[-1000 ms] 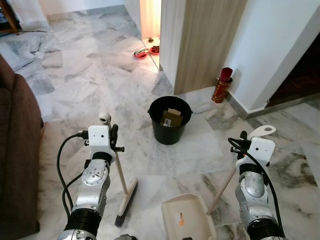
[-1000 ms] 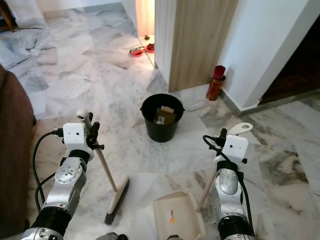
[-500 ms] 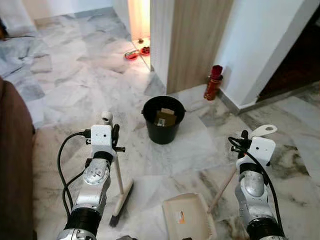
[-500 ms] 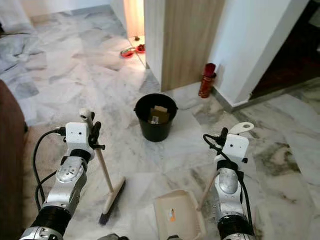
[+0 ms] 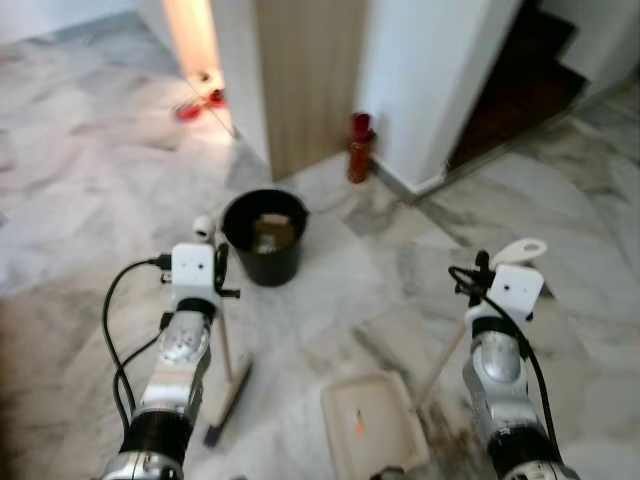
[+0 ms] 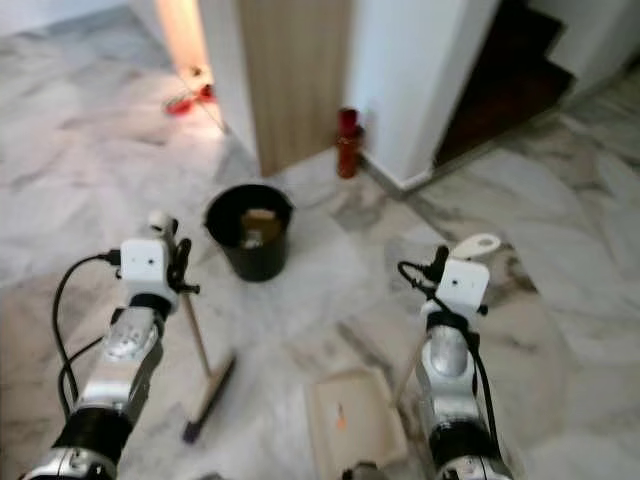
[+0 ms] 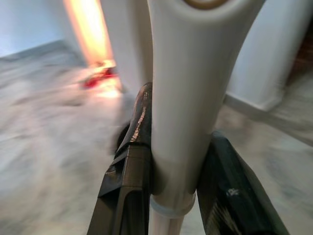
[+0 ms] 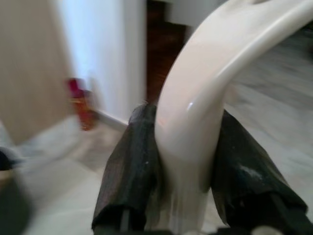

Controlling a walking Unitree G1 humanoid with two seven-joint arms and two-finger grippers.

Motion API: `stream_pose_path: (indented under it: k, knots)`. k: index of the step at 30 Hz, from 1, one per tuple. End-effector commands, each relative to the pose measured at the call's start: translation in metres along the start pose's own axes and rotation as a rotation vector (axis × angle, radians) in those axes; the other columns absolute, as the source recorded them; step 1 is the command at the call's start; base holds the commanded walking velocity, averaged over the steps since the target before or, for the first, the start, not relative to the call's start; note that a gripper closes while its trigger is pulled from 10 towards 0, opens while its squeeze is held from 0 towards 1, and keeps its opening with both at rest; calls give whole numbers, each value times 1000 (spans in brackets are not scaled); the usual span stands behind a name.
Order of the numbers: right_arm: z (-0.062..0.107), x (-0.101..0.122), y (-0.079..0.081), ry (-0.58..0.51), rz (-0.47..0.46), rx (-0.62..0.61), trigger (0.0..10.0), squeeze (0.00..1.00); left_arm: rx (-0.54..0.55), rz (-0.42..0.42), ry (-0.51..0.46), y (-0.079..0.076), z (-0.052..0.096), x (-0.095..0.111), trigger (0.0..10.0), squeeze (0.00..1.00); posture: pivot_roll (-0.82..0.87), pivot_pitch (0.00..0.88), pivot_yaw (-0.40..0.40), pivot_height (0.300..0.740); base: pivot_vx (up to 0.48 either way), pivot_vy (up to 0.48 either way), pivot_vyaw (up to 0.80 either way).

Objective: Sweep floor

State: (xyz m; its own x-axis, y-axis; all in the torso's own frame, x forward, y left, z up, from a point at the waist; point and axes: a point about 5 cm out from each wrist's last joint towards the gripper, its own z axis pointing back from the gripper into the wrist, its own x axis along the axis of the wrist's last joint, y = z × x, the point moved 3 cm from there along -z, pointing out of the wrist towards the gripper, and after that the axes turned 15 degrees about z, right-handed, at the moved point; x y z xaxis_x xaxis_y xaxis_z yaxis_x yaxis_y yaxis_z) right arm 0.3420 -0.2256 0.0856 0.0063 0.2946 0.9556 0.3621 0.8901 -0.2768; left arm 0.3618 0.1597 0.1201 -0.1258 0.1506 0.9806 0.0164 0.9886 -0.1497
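Note:
My left gripper (image 5: pixel 215 270) is shut on the cream handle of a broom (image 5: pixel 222 345), whose brush head (image 5: pixel 228 400) rests on the marble floor by my left side. The left wrist view shows both black fingers (image 7: pixel 132 161) clamped on the handle (image 7: pixel 186 98). My right gripper (image 5: pixel 480 282) is shut on the long curved handle of a cream dustpan (image 5: pixel 370 425), whose pan lies flat on the floor between my arms. In the right wrist view the fingers (image 8: pixel 134 166) press on that handle (image 8: pixel 205 93).
A black bucket (image 5: pixel 263 235) holding scraps stands just ahead of the broom. A red canister (image 5: pixel 360 135) leans at the foot of a wooden panel (image 5: pixel 310 70) and white wall. Red bowls (image 5: pixel 200 103) lie further back. A dark doorway (image 5: pixel 520 90) opens at the right.
The whole picture has shifted and blurred, so the camera has turned to the right. Both grippers keep their holds; the broom and dustpan stay in the same place relative to my arms.

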Motion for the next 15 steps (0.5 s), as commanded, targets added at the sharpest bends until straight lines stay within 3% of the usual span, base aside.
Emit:
stream_pose_path:
  k: [1, 15]
  knots:
    - [1, -1, 0, -3, 16, 4, 10000, 0, -3, 12, -1, 0, 1, 0, 10000, 0, 25, 171, 8, 740, 0, -277, -800]
    - [0, 0, -1, -6, 22, 1, 10000, 0, 1, 20, -4, 0, 0, 1, 10000, 0, 26, 171, 2, 740, 0, 0, -800]
